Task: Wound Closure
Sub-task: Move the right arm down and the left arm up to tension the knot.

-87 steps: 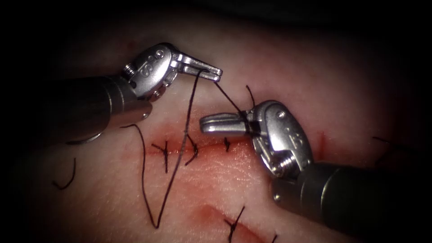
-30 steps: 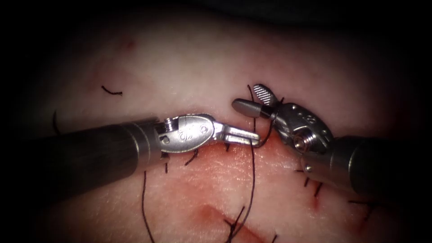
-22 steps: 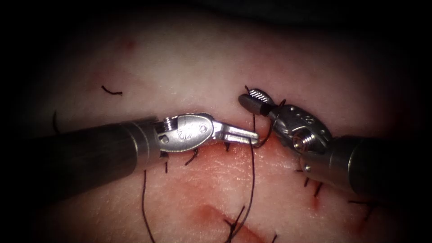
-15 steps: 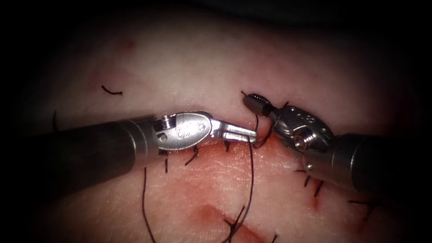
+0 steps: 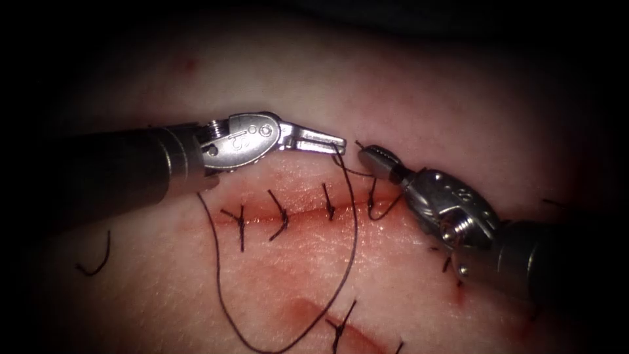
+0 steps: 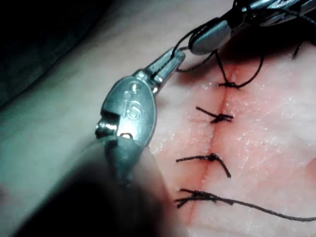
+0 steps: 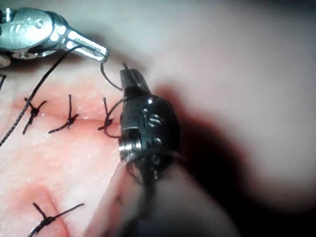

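My left tool [image 5: 341, 143] is above the cut [image 5: 303, 216], its jaws shut on the long thread [image 5: 352, 242]. That thread hangs down in a wide loop over the tissue [image 5: 314, 85]. My right tool [image 5: 367, 156] is just to the right of the left one, its jaws shut on the short thread end [image 5: 358, 143]. A turn of thread [image 5: 383, 213] lies by the right tool's wrist at the newest stitch [image 5: 372, 196]. The left wrist view has the left tool [image 6: 175, 55] close to the right tool [image 6: 210, 37]. The right wrist view has the right tool [image 7: 127, 75] beside the left tool [image 7: 101, 53].
Three tied stitches [image 5: 280, 216] cross the cut to the left of the newest one. Red fluid [image 5: 308, 226] lines the cut. A second cut with a stitch [image 5: 339, 328] lies lower down. A cut end of thread [image 5: 95, 265] lies at the far left.
The right jaws, open one second ago, closed on the short end. The left tool then rose up and left from the cut with the long thread, drawing its loop up. The right tool shifted slightly down and right.
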Controlling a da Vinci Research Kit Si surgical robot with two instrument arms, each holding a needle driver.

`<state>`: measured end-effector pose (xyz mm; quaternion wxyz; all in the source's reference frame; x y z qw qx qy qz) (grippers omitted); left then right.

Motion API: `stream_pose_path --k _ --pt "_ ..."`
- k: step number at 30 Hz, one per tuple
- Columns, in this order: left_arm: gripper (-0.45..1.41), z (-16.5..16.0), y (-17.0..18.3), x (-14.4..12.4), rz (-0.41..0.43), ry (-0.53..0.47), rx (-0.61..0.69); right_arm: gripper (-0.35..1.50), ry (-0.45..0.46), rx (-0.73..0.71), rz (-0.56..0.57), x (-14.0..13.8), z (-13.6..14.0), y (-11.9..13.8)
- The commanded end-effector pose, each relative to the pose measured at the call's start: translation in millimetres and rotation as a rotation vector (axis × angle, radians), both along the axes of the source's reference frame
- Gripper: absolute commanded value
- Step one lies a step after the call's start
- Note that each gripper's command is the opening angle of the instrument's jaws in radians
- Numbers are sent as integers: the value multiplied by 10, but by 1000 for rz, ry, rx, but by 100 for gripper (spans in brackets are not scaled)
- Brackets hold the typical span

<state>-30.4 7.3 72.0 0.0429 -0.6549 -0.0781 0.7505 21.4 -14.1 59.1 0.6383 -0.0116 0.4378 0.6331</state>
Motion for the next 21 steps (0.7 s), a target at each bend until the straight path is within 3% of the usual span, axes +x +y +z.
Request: stream_pose_path --k 1,9,13,21 --pt "-45 10 12 -4 -7 9 -2 -35 9 -18 -7 8 3 -8" --pt "-45 51 59 6 -29 49 26 -35 12 -102 -15 2 -3 -34" --pt "-45 78 95 9 -48 66 45 -35 3 -127 -27 1 10 -59" --pt "-45 101 135 15 -64 74 72 -35 -24 -133 -48 -8 25 -79"
